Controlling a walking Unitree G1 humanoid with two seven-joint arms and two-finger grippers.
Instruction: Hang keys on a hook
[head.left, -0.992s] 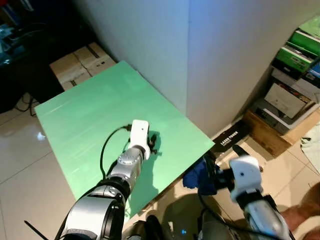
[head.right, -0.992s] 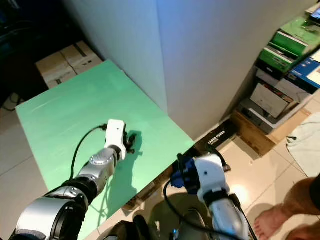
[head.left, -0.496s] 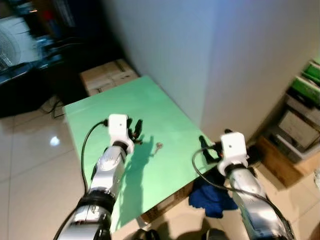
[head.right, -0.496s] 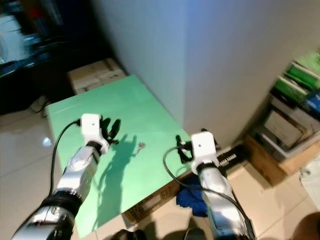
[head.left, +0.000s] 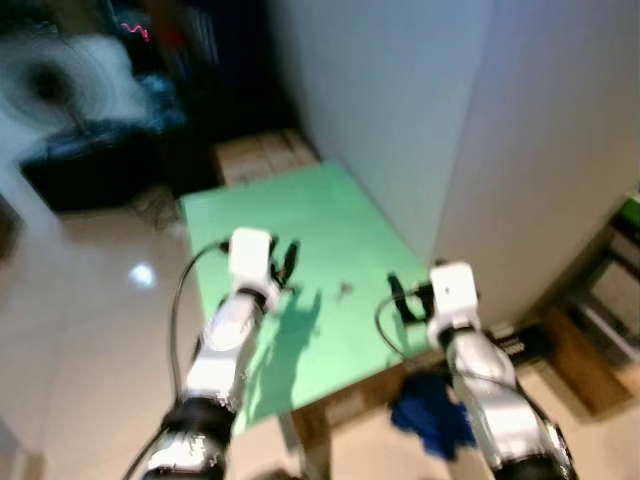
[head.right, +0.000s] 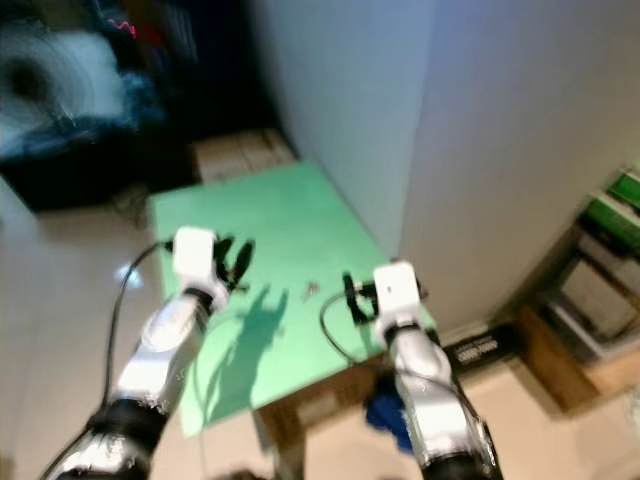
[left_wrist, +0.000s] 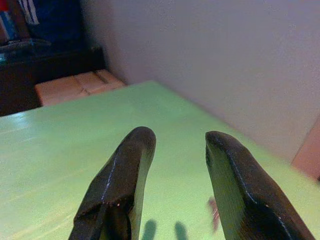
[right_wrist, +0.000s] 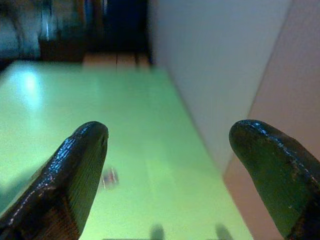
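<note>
Keys (head.left: 345, 291) on green table (head.left: 300, 205); grippers apart

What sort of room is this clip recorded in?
Probably a lived-in home corner, perhaps a storeroom or hallway: a glossy tiled floor, cardboard boxes against the wall, and a low green table with small keys lying on it. The frames are blurred, so this is tentative.

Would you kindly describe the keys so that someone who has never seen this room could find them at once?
Start at the green table set against the pale wall. The keys lie flat on it, between the left gripper and the right gripper. They are the one small, dull metallic thing on the plain green top.
</note>
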